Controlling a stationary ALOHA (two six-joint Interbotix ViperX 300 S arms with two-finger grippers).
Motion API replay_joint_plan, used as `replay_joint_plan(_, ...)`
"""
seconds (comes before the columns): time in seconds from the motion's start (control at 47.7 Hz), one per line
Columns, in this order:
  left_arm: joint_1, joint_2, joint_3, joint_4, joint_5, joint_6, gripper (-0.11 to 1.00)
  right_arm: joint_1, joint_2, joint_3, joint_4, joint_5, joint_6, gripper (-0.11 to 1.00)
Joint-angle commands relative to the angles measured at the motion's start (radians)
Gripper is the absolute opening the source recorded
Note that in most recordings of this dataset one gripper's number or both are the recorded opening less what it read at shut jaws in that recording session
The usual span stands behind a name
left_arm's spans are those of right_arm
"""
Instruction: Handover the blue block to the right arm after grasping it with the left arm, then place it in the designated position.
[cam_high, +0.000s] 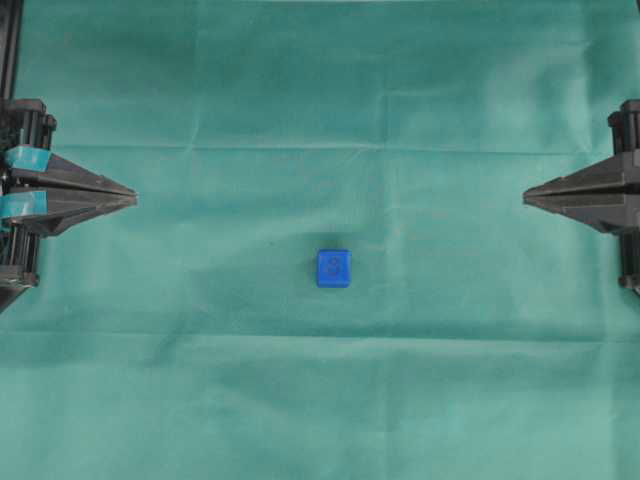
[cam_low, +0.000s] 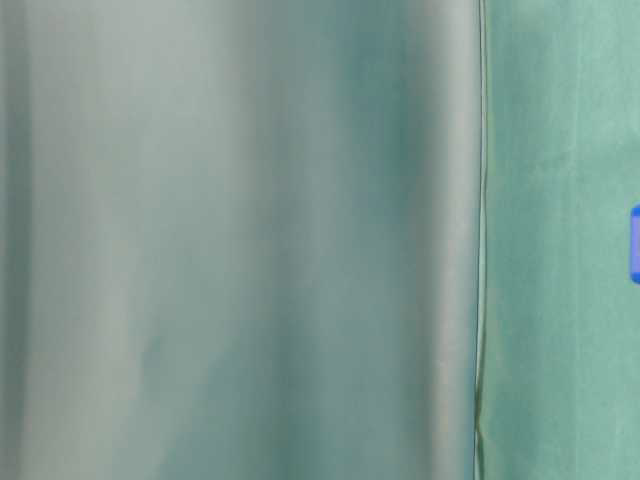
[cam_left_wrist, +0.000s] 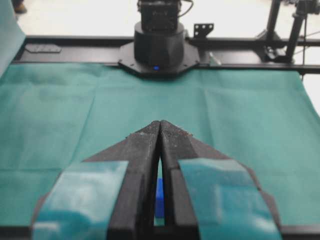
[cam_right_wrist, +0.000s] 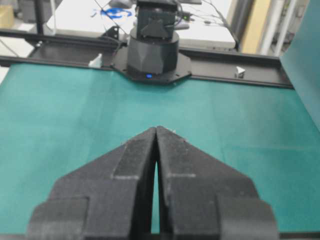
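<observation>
The blue block lies on the green cloth near the middle of the table, apart from both arms. A sliver of the blue block shows through the slit behind my left gripper's tips, and its edge shows at the right border of the table-level view. My left gripper, with teal tape patches, is at the left edge, shut and holding nothing. My right gripper, plain black, is at the right edge, shut and holding nothing. Both tips point toward the centre. I see no white marks of the designated position.
Green cloth with fold creases covers the table. The opposite arm's black base stands at the far edge in the left wrist view, and likewise a base in the right wrist view. A blurred green drape fills most of the table-level view.
</observation>
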Motion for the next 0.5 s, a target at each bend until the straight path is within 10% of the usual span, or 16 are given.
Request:
replay_joint_plan(0.0,0.003,0.011,-0.025,-0.002,-0.003,0.000,0.02,0.002,0.005,-0.031,0.002,-0.002,0.002,0.00)
replay_joint_plan(0.293,0.003,0.011,-0.029,-0.002,-0.003,0.008,0.04,0.002,0.003,-0.037,0.003,0.026,0.005,0.00)
replay_joint_plan(0.482,0.003,0.011,-0.029,0.000,0.002,0.009,0.42,-0.003,0.003,-0.038,0.011,0.025,0.008,0.20)
